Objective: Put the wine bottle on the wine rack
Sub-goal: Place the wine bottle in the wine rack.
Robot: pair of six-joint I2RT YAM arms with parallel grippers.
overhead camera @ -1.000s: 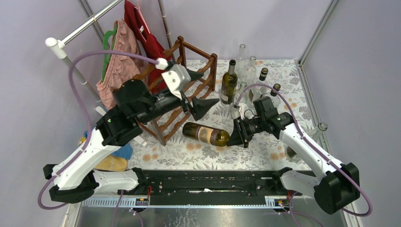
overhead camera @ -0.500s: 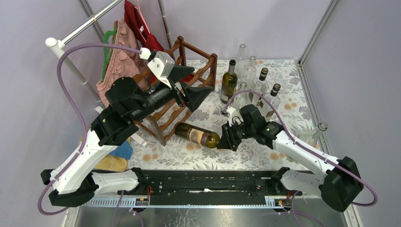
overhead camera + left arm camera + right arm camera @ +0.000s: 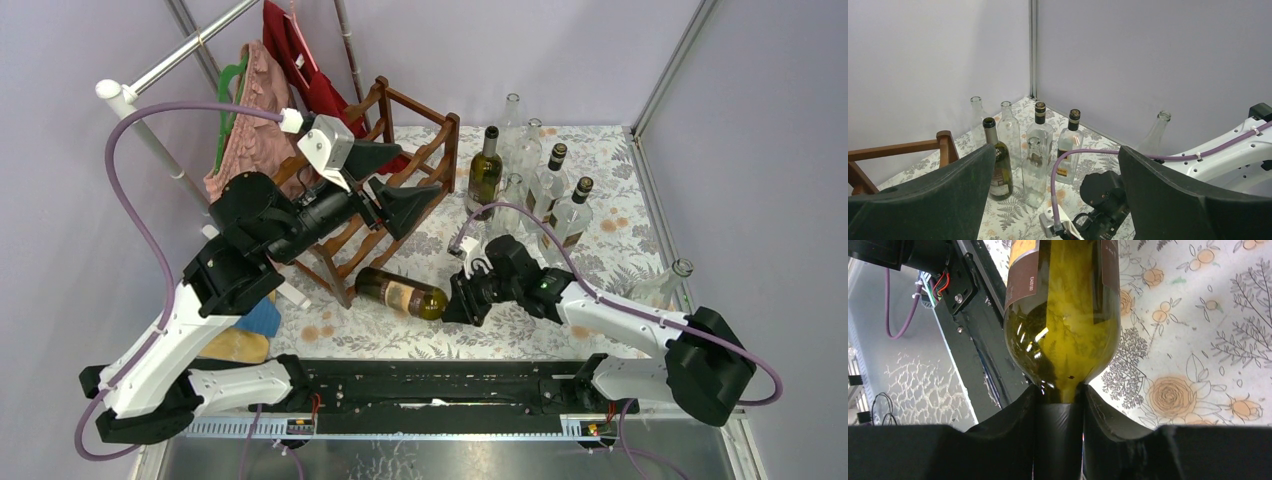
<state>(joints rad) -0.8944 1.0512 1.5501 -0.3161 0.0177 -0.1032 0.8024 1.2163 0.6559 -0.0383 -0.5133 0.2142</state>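
Jaws on my right gripper [image 3: 452,300] pinch the bottle [image 3: 400,292] by its neck, one pad on each side just under the shoulder. My left gripper [image 3: 422,172] hangs spread wide and empty above the rack [image 3: 453,155].

The bottle lies on its side at the near middle of the table [image 3: 600,215]. Its base points left, close to the rack's near corner, and its neck points right into my grip. I cannot tell whether it rests on the table or hangs just clear.

It is green glass, stiff and smooth. I can see the table's print through it, so I judge it empty and fairly light. Even so, all its weight sits out past my pads, so I expect it to sag or twist in a neck hold. Glass is slick and would break if dropped. The neck suits my narrow jaws, and a second hold round the body would steady it.
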